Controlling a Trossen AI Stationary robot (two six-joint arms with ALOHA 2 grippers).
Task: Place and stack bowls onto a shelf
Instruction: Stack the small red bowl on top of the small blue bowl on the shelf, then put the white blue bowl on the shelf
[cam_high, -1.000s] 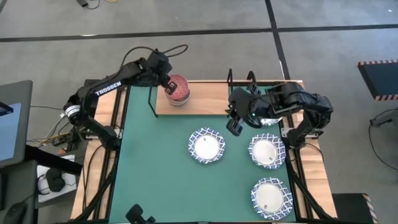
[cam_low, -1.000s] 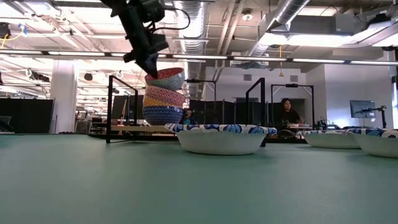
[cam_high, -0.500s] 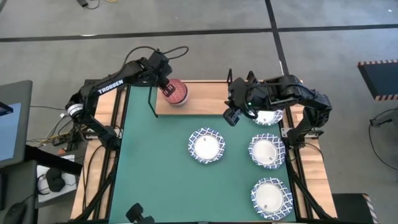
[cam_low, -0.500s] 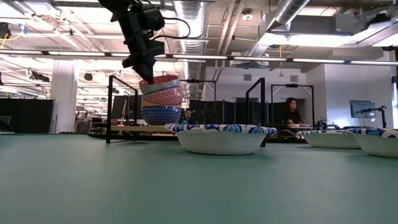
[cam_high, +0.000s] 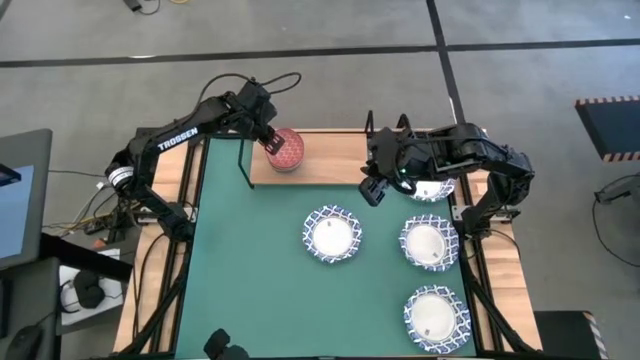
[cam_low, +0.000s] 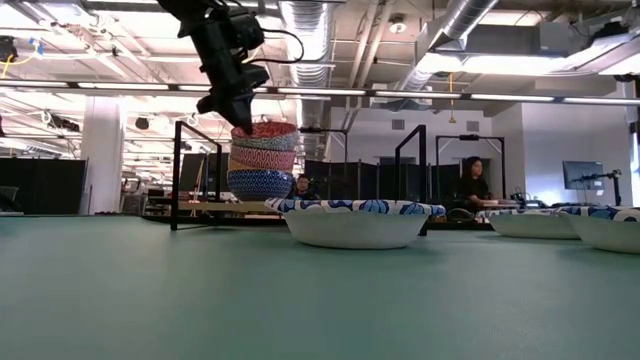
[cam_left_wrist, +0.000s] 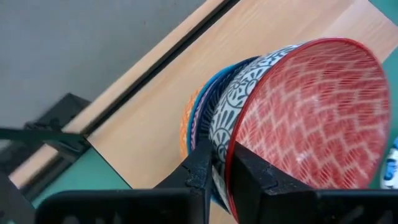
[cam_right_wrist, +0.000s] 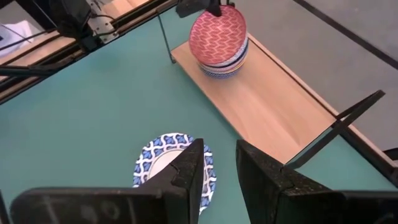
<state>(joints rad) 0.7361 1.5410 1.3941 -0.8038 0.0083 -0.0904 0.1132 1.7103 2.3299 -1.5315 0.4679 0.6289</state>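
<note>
While the left end effector (cam_high: 270, 142) pinches the red bowl's (cam_high: 286, 146) rim atop the stack on the shelf (cam_high: 330, 160), upper centre, the right end effector (cam_high: 372, 188) hovers spread beside white bowls (cam_high: 332, 234).

bowl stack (cam_high: 285, 148) on shelf (cam_high: 335, 158) (left end) | four bowls (cam_high: 333, 233) on mat (cam_high: 250, 280)

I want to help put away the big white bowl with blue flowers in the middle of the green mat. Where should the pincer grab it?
Grab the middle white bowl by its rim, coming straight down from above. It sits upright and open on the green mat, too wide to span, so one finger goes inside, one outside. The right pincer is nearest and open.
</note>
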